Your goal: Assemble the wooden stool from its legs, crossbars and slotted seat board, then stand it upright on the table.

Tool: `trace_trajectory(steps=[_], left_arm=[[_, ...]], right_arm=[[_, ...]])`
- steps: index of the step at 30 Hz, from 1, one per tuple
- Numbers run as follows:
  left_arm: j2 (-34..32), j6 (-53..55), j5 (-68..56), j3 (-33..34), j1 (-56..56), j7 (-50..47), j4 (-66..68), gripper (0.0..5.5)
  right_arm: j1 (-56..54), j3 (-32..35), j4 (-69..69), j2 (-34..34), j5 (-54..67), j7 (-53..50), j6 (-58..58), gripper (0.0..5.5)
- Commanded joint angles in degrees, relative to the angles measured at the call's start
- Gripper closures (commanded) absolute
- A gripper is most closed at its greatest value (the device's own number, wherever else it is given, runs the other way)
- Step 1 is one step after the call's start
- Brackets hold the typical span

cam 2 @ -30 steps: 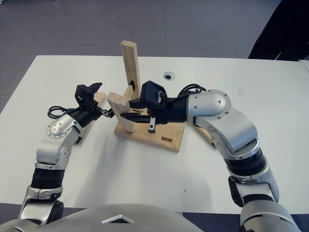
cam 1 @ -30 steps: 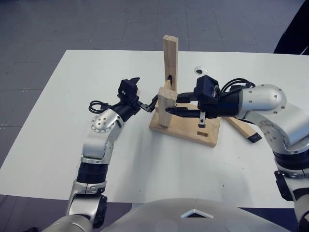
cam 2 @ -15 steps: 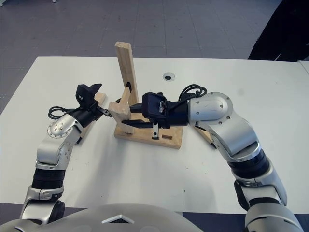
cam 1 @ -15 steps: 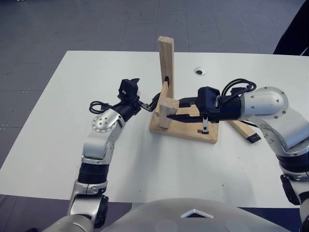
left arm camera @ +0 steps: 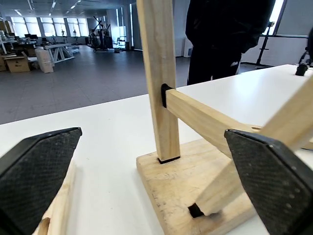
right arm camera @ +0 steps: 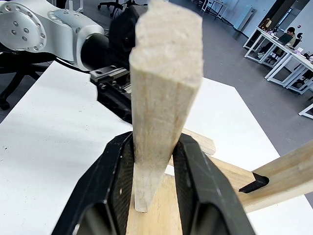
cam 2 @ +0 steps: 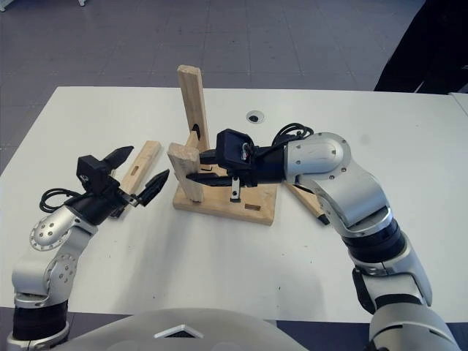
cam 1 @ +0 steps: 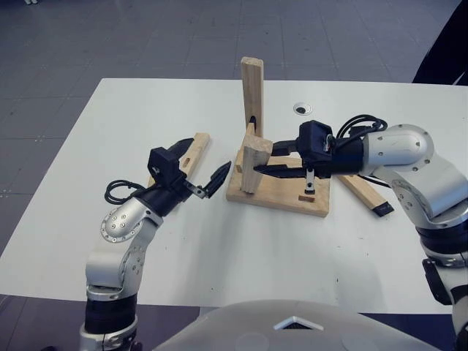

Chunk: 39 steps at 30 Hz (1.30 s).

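Head views: the board (cam 1: 281, 199) lies flat near the desk's (cam 1: 110, 139) middle. A tall leg (cam 1: 252, 88) stands upright at the board's far left corner. A short leg (cam 1: 254, 167) leans at its near left corner. The right gripper (cam 1: 270, 162) reaches across the board from the right and is clenched on this short leg. The left gripper (cam 1: 207, 156) hangs left of the board and apart from it, fingers spread and empty. It is above a loose stick (cam 1: 196, 145) lying on the desk. A second stick (cam 1: 363, 194) lies off the board's right edge, partly under the right forearm. A cable hole (cam 1: 303, 108) sits toward the far edge.

Left wrist view: the two open pads (left arm camera: 39, 166) frame the tall leg. A crossbar (left arm camera: 205, 115) runs from its mortise to the tilted short leg, whose foot sits in a slot in the board.

Right wrist view: both fingers (right arm camera: 112, 171) press the short leg's sides, its lower part showing between them. The left gripper is beyond it.
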State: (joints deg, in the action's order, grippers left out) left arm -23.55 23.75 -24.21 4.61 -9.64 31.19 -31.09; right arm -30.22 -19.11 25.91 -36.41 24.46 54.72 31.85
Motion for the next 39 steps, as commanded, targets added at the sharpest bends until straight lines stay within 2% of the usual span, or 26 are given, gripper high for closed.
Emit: trace_trajectory(steps=[1,21,29,35,39], left_arm=[[-1.8,1.4,0.9,-1.4,0.0,0.0,-1.1,0.00],[-0.2,0.0,3.9,-5.3,7.1,-1.5,4.8,0.00],[0.0,0.0,2.8,-5.6,6.2,-0.6,3.3,0.00],[2.5,0.9,-10.0,0.2,5.4,0.8,-2.9,0.00],[1.0,1.9,-15.2,3.3,6.2,0.9,-3.7,0.00]], right_arm=[[1.2,-1.7,-1.4,-1.4,-2.0,0.9,2.0,4.43],[2.8,-3.4,1.4,-2.8,-1.8,3.1,1.3,4.43],[3.4,-3.8,1.7,-3.5,-2.4,3.4,0.7,4.43],[3.6,-3.8,1.5,-3.6,-2.9,3.7,0.7,4.45],[3.4,-3.8,1.0,-3.5,-3.2,3.8,0.6,4.45]])
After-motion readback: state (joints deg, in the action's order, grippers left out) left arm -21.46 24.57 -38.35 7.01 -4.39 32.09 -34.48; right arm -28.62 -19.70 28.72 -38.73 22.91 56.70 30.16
